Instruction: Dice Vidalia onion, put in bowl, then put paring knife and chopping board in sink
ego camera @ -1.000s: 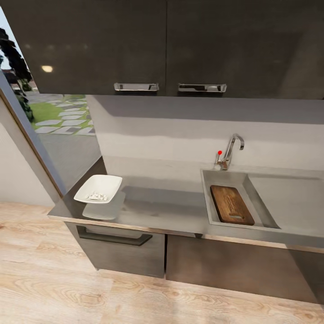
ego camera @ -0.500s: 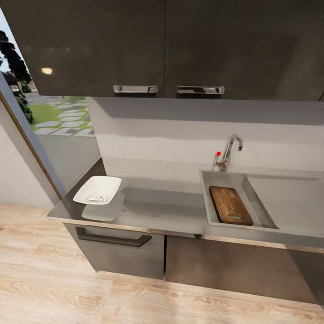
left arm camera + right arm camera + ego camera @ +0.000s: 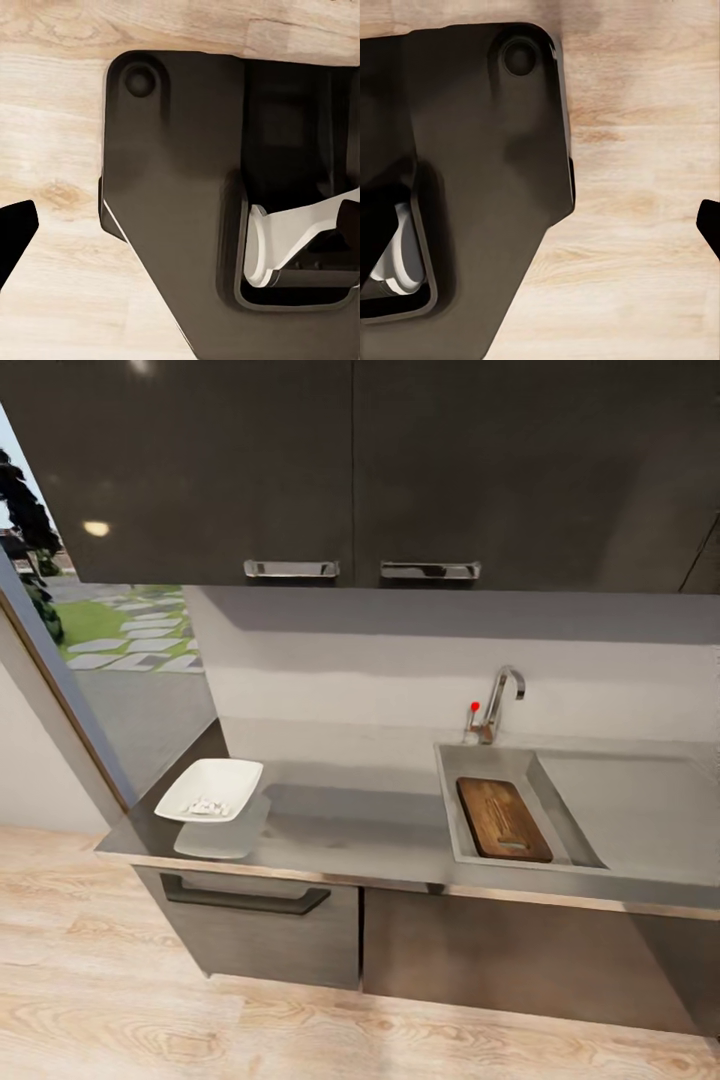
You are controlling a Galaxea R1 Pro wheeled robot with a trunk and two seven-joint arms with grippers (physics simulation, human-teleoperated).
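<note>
1. chopping board (image 3: 503, 819) lies flat in sink (image 3: 452, 800), w/ no knife discernible there.
2. bowl (image 3: 209, 791) w/ white bits sits on countertop (image 3: 350, 825), so task looks near done.
3. grippers' state: both open, empty.

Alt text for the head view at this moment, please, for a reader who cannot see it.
A brown chopping board lies inside the grey sink at the right of a long grey countertop, below a chrome tap with a red knob. At the counter's left end sits a white bowl holding small pale pieces; dark upper cabinets hang above.
</note>
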